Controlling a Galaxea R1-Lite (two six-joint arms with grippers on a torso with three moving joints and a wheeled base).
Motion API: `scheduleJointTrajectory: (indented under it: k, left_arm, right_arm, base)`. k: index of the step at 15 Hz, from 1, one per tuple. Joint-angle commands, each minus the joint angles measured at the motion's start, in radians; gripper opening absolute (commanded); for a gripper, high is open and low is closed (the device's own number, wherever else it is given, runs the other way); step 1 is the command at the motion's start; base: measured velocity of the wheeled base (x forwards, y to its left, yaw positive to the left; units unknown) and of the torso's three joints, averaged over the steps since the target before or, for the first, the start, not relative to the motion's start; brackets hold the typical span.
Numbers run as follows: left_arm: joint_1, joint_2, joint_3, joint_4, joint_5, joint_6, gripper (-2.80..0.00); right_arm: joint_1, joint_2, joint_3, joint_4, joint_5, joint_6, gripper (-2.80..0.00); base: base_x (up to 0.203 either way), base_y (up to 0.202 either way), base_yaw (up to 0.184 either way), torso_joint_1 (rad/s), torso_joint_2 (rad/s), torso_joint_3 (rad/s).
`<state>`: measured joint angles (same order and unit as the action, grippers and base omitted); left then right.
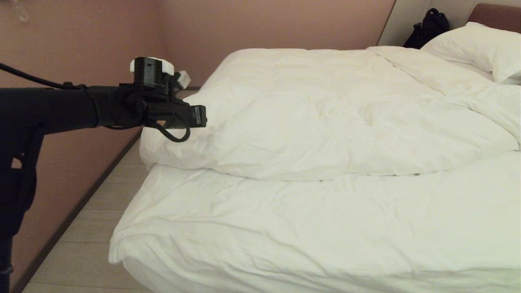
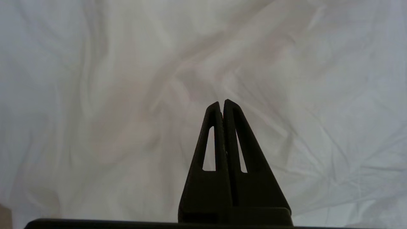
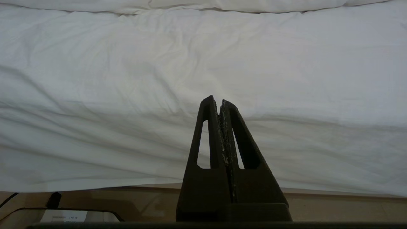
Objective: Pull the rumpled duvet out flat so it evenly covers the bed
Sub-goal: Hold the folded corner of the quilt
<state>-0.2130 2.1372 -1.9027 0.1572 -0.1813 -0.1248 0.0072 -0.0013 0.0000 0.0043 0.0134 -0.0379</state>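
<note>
The puffy white duvet [image 1: 325, 118] lies rumpled over the far half of the bed, its near edge folded across the middle. The near half of the bed shows only the wrinkled white sheet [image 1: 305, 228]. My left arm reaches in level from the left, and my left gripper [image 1: 202, 116] is at the duvet's near left corner. In the left wrist view the left gripper [image 2: 222, 102] is shut and empty, with duvet cloth [image 2: 95, 95] filling the view behind it. My right gripper [image 3: 219, 99] is also shut and empty. It hangs low, facing the sheeted side of the bed [image 3: 159, 79].
White pillows [image 1: 476, 44] lie at the far right by the reddish headboard [image 1: 494, 12], with a black bag [image 1: 427, 26] behind them. A pink wall [image 1: 61, 40] runs close along the bed's left side, leaving a narrow strip of floor [image 1: 89, 228].
</note>
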Motion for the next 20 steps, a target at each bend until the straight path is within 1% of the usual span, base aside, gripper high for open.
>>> scheduleJointTrajectory:
  k: [1,2,3,6,7,12,13,15,20]
  left_arm:
    - [-0.002,0.026,-0.018,0.003,0.0,0.003,-2.8]
    - [-0.002,0.031,-0.024,0.003,0.001,0.012,-2.8]
    - [-0.002,0.035,-0.03,-0.001,-0.001,0.036,-2.8]
    - [-0.002,0.036,-0.024,0.002,0.0,0.039,-2.8]
    - [-0.003,0.046,-0.027,-0.002,0.0,0.039,0.0]
    - [-0.005,0.059,-0.023,-0.002,-0.002,0.038,0.0]
    - [-0.022,0.068,-0.019,-0.002,0.001,0.037,0.0]
    - [-0.034,0.081,-0.015,-0.001,0.006,0.04,0.0]
    - [-0.052,0.131,-0.024,-0.003,0.007,0.043,0.0]
  right_arm:
    - [0.0,0.001,0.0,0.0,0.0,0.0,-2.8]
    - [0.0,0.001,0.0,0.0,0.0,0.0,-2.8]
    - [0.0,0.001,0.0,0.0,0.0,0.0,-2.8]
    - [0.0,0.001,0.0,0.0,0.0,0.0,-2.8]
    - [0.0,0.001,0.0,0.0,0.0,0.0,-2.8]
    - [0.0,0.001,0.0,0.0,0.0,0.0,-2.8]
    - [0.0,0.001,0.0,0.0,0.0,0.0,-2.8]
    - [0.0,0.001,0.0,0.0,0.0,0.0,-2.8]
    - [0.0,0.001,0.0,0.0,0.0,0.0,-2.8]
  base:
    - [0.0,0.0,0.0,0.0,0.0,0.0]
    - [0.0,0.0,0.0,0.0,0.0,0.0]
    - [0.0,0.0,0.0,0.0,0.0,0.0]
    - [0.0,0.0,0.0,0.0,0.0,0.0]
    - [0.0,0.0,0.0,0.0,0.0,0.0]
    - [0.0,0.0,0.0,0.0,0.0,0.0]
    - [0.0,0.0,0.0,0.0,0.0,0.0]
    - [0.0,0.0,0.0,0.0,0.0,0.0]
    - [0.0,0.0,0.0,0.0,0.0,0.0]
